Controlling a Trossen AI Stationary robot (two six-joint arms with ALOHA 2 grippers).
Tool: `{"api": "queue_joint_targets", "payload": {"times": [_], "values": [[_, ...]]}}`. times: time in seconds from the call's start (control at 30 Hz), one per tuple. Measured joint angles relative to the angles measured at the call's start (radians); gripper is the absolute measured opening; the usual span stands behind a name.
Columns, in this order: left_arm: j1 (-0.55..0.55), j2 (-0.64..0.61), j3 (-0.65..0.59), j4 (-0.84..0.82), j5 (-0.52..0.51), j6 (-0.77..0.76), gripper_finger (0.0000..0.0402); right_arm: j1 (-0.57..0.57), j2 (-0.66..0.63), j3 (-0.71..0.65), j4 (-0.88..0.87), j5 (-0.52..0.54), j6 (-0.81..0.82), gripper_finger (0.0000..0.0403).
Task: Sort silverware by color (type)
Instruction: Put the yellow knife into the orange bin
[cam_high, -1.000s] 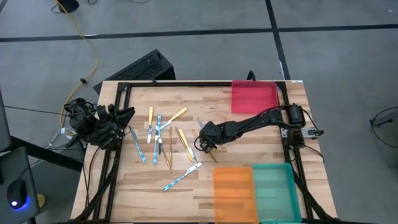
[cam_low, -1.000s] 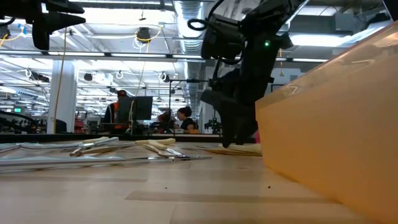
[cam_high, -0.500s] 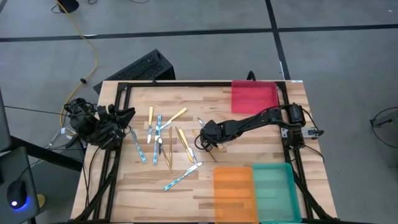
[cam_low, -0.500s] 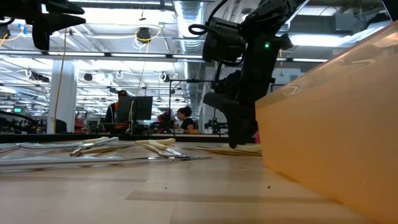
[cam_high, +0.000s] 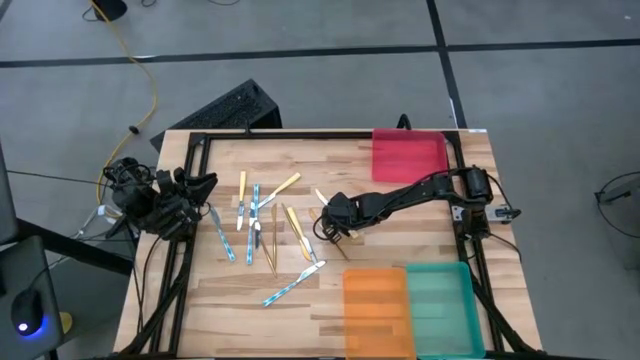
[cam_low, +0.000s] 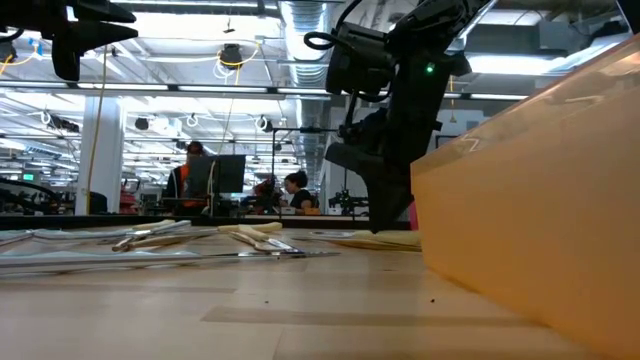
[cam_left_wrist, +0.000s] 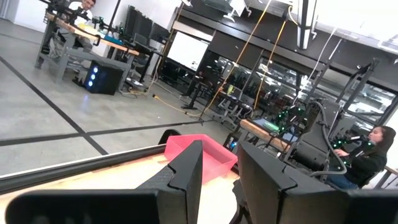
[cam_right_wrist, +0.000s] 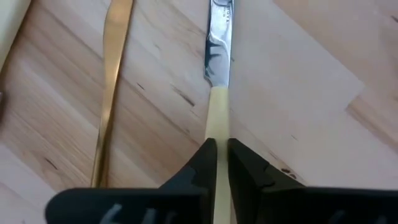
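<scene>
The silverware lies scattered on the wooden table left of centre: blue-handled, yellow-handled and plain tan pieces. Apart from that pile lies a yellow-handled knife, its silver blade pointing away from my right gripper. That gripper reaches down near the table's middle and is shut on the knife. A tan utensil lies beside the knife. My left gripper waits at the table's left edge, raised, its fingers apart with nothing between them. My right gripper pinches the knife's pale yellow handle between its two fingers, one on each long side. It comes slanting down from the table's right side. The knife runs straight on past the fingertips and lies flat on the wood.
A red tray stands at the far right, an orange tray and a teal tray at the near right. The orange tray's wall rises close to my right gripper. People sit in the room beyond the table.
My right gripper has stayed in place and brought its fingers together onto the yellow knife handle. The knife and the rest of the silverware have not moved.
</scene>
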Motion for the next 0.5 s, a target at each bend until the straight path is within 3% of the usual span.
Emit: {"api": "queue_joint_targets", "payload": {"times": [0.27, 0.5], "values": [[0.000, 0.000, 0.000, -0.004, -0.001, 0.000, 0.0089, 0.000, -0.019, 0.000, -0.005, -0.008, -0.005, 0.0046], [0.000, 0.000, 0.000, -0.025, -0.005, 0.001, 0.0089, 0.000, -0.090, 0.012, -0.011, -0.003, -0.042, 0.0015]]}}
